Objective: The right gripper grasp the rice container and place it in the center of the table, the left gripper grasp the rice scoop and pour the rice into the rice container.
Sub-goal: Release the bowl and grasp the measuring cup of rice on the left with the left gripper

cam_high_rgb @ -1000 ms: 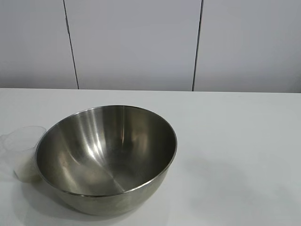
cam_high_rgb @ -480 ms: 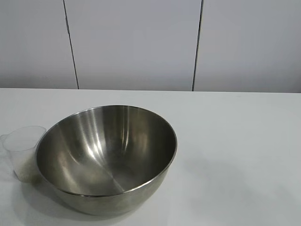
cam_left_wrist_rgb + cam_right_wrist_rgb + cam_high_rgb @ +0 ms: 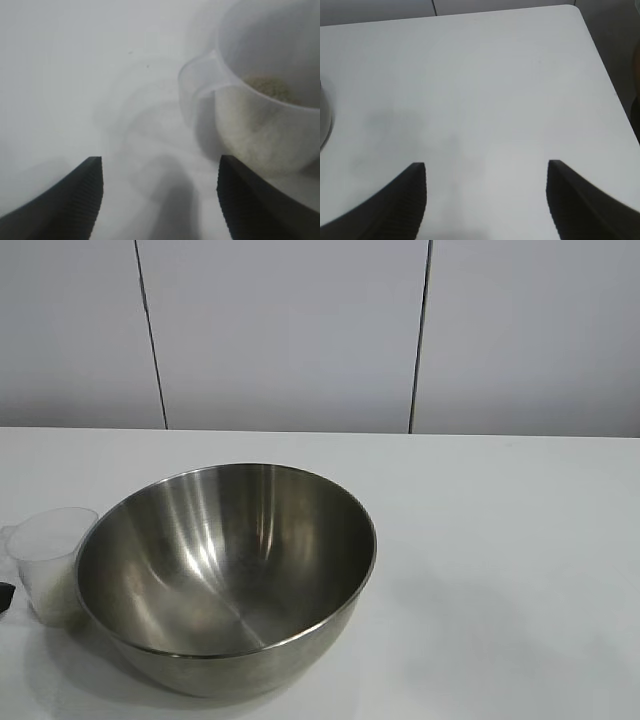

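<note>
The rice scoop is standing upright at the near left of the tabletop, just beside the left wall of the rice container, which is sitting a little left of the middle. In the left wrist view the scoop is showing as a thin, translucent plastic cup with a small tab handle at its rim and the rice lying low inside.

It is probably light and smooth-walled, and a hard squeeze could flex or tip it, so holding it around the body, or by the tab, looks safest while keeping it level.

The left tool is standing released close to the scoop, which is lying off to one side of its fingers rather than between them. The right tool is hanging released over bare tabletop, well apart from the container.
</note>
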`<action>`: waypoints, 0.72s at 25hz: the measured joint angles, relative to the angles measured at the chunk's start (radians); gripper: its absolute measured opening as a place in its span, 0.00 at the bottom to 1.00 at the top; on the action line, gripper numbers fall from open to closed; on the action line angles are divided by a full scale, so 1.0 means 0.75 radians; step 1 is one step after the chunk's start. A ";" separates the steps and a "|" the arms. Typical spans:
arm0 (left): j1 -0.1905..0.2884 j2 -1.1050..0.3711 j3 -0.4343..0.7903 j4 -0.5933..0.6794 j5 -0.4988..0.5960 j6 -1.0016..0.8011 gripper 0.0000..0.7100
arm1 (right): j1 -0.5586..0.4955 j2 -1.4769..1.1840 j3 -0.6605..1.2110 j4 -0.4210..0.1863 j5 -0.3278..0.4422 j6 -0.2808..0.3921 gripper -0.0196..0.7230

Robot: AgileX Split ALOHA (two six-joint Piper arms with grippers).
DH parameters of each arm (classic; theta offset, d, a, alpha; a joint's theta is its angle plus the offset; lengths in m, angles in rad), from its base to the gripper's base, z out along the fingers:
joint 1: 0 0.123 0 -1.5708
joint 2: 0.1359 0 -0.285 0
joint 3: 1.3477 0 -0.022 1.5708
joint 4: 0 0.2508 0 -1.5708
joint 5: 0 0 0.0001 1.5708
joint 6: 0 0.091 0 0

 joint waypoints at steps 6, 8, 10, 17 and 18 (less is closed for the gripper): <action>0.000 0.000 -0.018 0.000 0.000 -0.033 0.64 | 0.000 0.000 0.000 0.000 0.000 0.000 0.66; 0.000 0.000 -0.018 0.001 0.000 -0.034 0.54 | 0.000 0.000 0.000 0.000 0.000 0.000 0.66; 0.000 0.000 -0.018 0.004 0.000 -0.036 0.32 | 0.000 0.000 0.000 0.000 0.000 0.000 0.66; 0.000 -0.066 -0.018 0.017 0.004 -0.036 0.02 | 0.000 0.000 0.000 0.000 0.000 0.000 0.66; 0.000 -0.109 -0.018 0.019 0.008 -0.035 0.01 | 0.000 0.000 0.000 0.000 0.000 0.000 0.66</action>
